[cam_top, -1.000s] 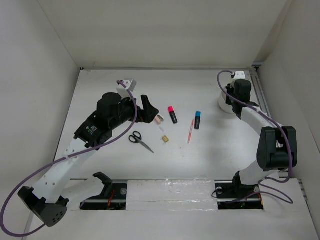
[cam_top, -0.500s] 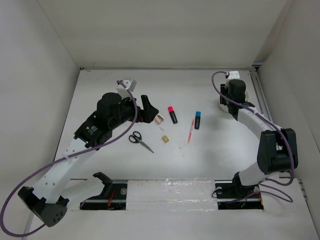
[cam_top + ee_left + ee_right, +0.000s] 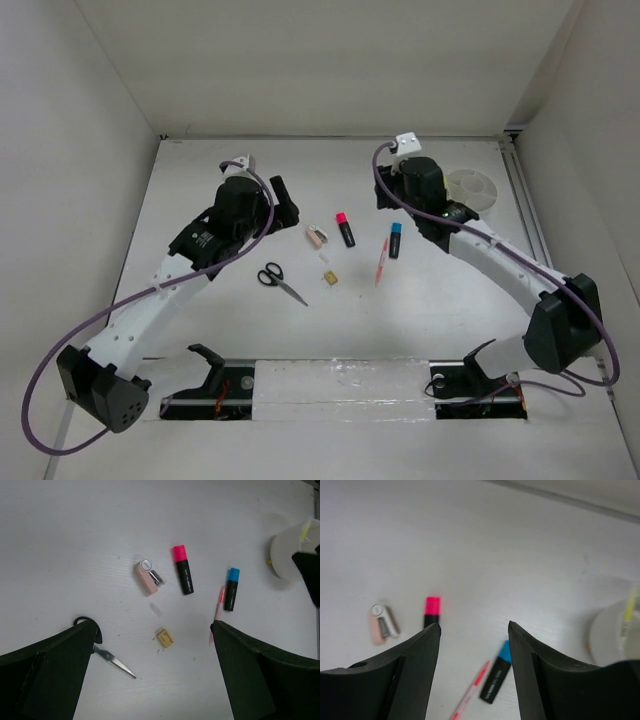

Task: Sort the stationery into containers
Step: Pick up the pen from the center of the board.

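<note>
The left fingers are standing spread wide, gripping nothing, and are hanging above the tabletop to the left of the pink-capped marker. The right fingers are also standing apart with nothing between them, and are hanging to the right of that marker and slightly farther back. In both wrist views bare tabletop and loose stationery are showing in the gap. The pinkish eraser, which has a silvery part on it, is lying just left of the pink-capped marker without touching it. The blue-capped marker is lying near its right side, with its cap pointing the same way. The thin pink pen is lying just beside the blue-capped marker, on the near side. The tiny tan piece is sitting near the pink-capped marker, toward the arm bases. The black-handled scissors are lying farther left, on that same near side. The white cup is standing well to the right of the pink-capped marker, beyond the blue-capped one, and a yellow pen is leaning inside it. In the top view the cup is showing just right of the right gripper.
</note>
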Controlling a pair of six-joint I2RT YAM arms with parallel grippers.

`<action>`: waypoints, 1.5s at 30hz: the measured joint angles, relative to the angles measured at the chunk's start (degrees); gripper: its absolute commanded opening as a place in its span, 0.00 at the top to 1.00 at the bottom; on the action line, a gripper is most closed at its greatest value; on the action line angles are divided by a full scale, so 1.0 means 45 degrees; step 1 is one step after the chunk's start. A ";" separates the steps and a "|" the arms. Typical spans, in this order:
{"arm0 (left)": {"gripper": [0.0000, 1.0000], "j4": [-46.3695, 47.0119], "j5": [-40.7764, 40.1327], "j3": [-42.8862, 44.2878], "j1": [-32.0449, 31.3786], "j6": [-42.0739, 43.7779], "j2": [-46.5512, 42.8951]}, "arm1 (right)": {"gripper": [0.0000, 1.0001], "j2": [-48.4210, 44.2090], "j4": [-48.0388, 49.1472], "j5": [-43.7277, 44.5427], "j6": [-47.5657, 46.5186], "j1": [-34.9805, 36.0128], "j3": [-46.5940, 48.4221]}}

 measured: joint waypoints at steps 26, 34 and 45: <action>0.00 0.0287 0.0899 -0.0670 0.1554 -0.1778 0.3361 | 0.48 0.1715 -0.4308 0.2948 0.7427 0.3478 -0.2127; 0.00 0.0860 0.1496 -0.0763 0.1559 -0.1787 0.3410 | 0.51 0.1690 -0.4444 0.2613 0.8213 0.2720 -0.2739; 0.00 0.1205 0.1783 -0.1156 0.1559 -0.1744 0.3070 | 0.55 0.3279 -0.4245 0.2040 0.8471 0.2322 -0.2268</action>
